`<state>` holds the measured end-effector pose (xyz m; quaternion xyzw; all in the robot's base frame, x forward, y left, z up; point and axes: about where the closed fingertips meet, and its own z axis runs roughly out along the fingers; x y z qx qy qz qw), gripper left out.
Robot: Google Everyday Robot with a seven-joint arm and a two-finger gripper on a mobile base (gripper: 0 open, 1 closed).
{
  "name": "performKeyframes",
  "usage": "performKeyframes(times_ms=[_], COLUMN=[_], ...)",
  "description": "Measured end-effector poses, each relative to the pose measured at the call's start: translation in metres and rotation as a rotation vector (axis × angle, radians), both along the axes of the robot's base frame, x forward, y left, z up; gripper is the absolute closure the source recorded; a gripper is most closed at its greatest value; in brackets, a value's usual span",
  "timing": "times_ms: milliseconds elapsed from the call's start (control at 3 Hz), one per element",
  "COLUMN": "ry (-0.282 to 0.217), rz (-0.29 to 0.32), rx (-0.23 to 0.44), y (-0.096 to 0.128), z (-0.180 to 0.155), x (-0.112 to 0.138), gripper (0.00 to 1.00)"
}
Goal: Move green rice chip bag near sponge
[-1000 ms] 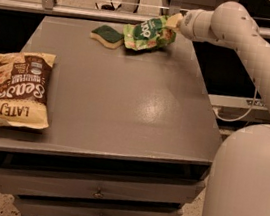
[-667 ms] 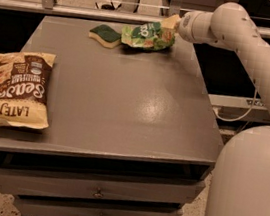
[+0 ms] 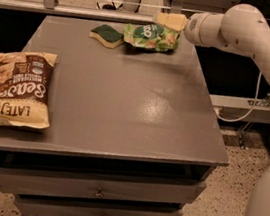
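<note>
By the counter's (image 3: pixel 125 103) far edge the crinkled light-green chip bag (image 3: pixel 151 35) lies just beside the sponge (image 3: pixel 107 35); gripper (image 3: pixel 170 21) at its right end, hold impossible to tell.

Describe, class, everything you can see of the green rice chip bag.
The green rice chip bag is a light green, crinkly pouch with a dark green circle and white lettering. It lies flat at the far edge of the table, one end close beside the sponge. The hand is at its other end; contact is unclear.
</note>
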<state>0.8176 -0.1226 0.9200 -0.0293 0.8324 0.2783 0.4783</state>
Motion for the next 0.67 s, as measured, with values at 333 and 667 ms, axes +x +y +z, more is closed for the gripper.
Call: performKeyframes(times_ms=[333, 667], ry=[-0.081, -0.08], rz=[0.003, -0.003], rx=[-0.038, -0.039], y=[-0.042, -0.0454], z=[0.0043, 0.0046], x=[-0.0478, -0.0459], gripper=[0.0, 0.0])
